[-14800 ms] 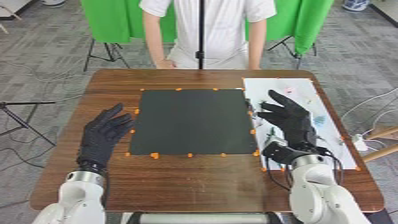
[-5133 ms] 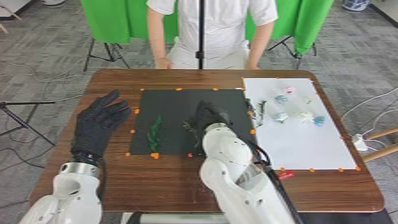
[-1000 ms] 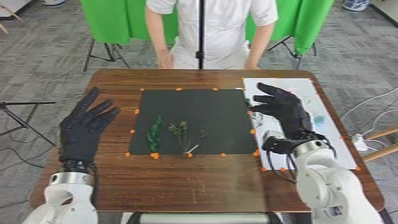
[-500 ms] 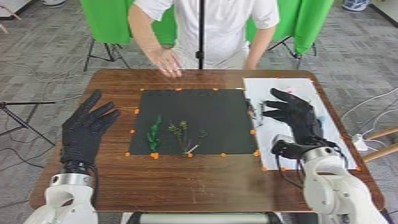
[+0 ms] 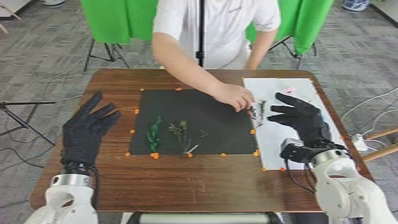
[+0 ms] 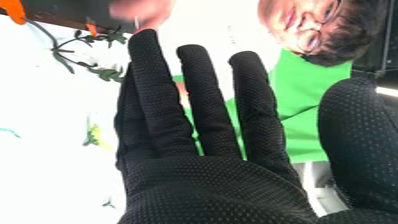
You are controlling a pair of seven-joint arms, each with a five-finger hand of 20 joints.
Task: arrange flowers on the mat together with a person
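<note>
Black gloved fingers on the right hand [image 5: 300, 121] stand straight, thumb apart, above the white sheet [image 5: 281, 147]; the left hand [image 5: 83, 127], left of the dark mat [image 5: 178, 105], is likewise open. Brown wooden table [image 5: 187, 187] runs beneath, with grey carpet [image 5: 35, 82] and green drapes [image 5: 111, 25] beyond. The right wrist view brings out small leaves on a curving dark sprig [image 6: 67, 54], near a person's hand [image 5: 233, 96] at the mat's right edge; whether that hand grips anything, I can't tell. A green leafy stem [image 5: 154, 135] and a budded sprig [image 5: 183, 134] lie side by side on the mat, a pink flower [image 5: 290, 90] on the sheet
</note>
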